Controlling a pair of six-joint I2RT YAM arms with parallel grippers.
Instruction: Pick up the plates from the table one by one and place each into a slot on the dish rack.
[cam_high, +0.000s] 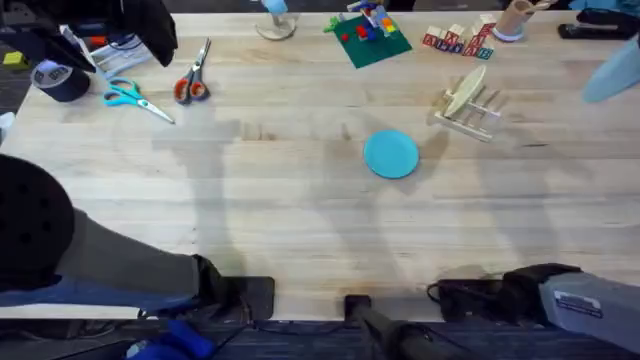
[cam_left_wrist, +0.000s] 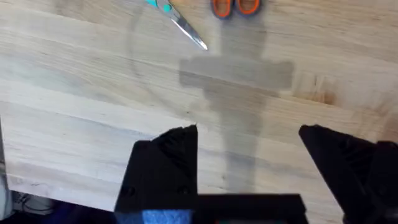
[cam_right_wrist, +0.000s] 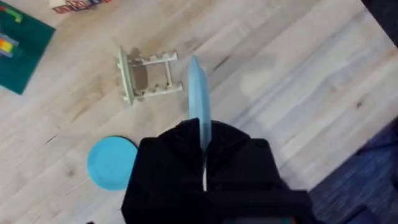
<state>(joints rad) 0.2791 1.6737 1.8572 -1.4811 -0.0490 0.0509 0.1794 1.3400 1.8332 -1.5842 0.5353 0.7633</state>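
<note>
A darker blue plate (cam_high: 390, 155) (cam_right_wrist: 112, 163) lies flat on the table (cam_high: 300, 210) near its middle. The wooden dish rack (cam_high: 468, 105) (cam_right_wrist: 149, 74) stands just beyond it to the right, with a cream plate leaning among its pegs. In the right wrist view my right gripper (cam_right_wrist: 202, 134) is shut on a pale sky-blue plate (cam_right_wrist: 199, 99), seen edge-on and upright, in the air to the right of the rack. A pale blue blur (cam_high: 610, 75) at the overhead's right edge looks like that plate. My left gripper (cam_left_wrist: 249, 134) hangs open at the far left, holding nothing.
Teal scissors (cam_high: 135, 98) and orange-handled scissors (cam_high: 193, 85) lie at the far left by a tape roll (cam_high: 60, 80). A green board with bricks (cam_high: 368, 35), letter blocks (cam_high: 458, 42) and a pale blue stemmed object (cam_high: 275, 20) line the far edge.
</note>
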